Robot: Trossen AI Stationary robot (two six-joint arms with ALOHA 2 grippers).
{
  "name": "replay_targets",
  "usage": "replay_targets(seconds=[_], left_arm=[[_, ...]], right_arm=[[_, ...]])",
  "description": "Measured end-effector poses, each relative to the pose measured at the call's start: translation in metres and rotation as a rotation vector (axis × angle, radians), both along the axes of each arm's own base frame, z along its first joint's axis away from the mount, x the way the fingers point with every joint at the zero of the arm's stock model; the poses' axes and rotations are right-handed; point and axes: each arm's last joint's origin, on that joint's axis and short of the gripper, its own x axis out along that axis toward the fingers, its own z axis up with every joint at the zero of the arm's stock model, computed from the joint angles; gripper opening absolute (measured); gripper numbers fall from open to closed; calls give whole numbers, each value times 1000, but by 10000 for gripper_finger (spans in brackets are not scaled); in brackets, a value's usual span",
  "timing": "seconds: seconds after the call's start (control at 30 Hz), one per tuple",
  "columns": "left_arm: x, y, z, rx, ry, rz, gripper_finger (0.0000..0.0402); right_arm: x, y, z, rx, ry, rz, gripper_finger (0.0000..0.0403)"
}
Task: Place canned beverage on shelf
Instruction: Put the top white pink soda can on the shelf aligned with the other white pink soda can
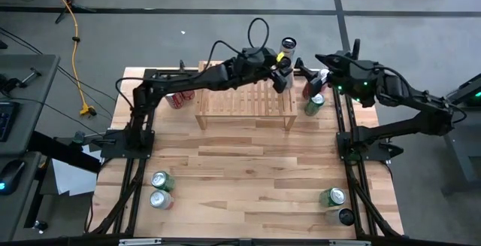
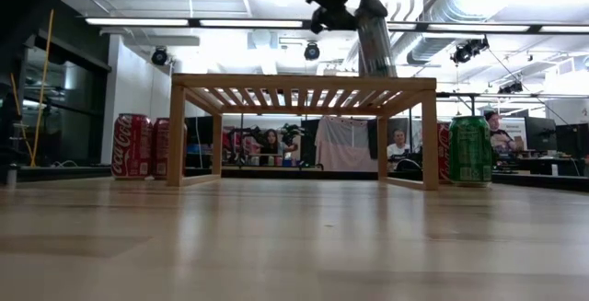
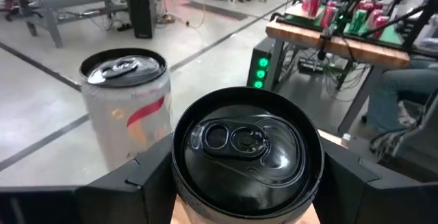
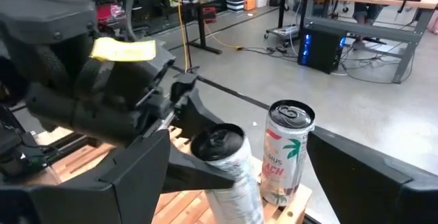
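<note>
Left pincer (image 1: 281,77) is over the far right corner of the shelf (image 1: 246,101), clenched on a dark-topped can (image 3: 246,152), held upright above the slats. No writing readable on that can. Just beside it, a white can (image 4: 287,152) w/ palm graphic stands at the shelf's far right corner; lettering partly readable, "…ACH". Right pincer (image 1: 322,77) hovers nr the shelf's right end, fingers spread, grasping nothing. On the tabletop (image 1: 248,171): red Coca-Cola cans (image 2: 132,144) left of shelf, green can (image 2: 470,150) on the right, label unreadable. More cans nr both near corners.
</note>
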Motion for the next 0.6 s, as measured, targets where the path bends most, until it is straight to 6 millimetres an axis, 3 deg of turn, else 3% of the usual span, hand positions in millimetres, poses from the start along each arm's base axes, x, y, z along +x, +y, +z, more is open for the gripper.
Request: replay_targets(seconds=[0.23, 0.6], left_arm=[[5, 11, 5, 2, 61, 1, 238], [-8, 38, 4, -33, 125, -31, 238]], right_arm=[[-1, 0, -2, 5, 22, -1, 330], [-1, 0, -2, 16, 11, -4, 330]])
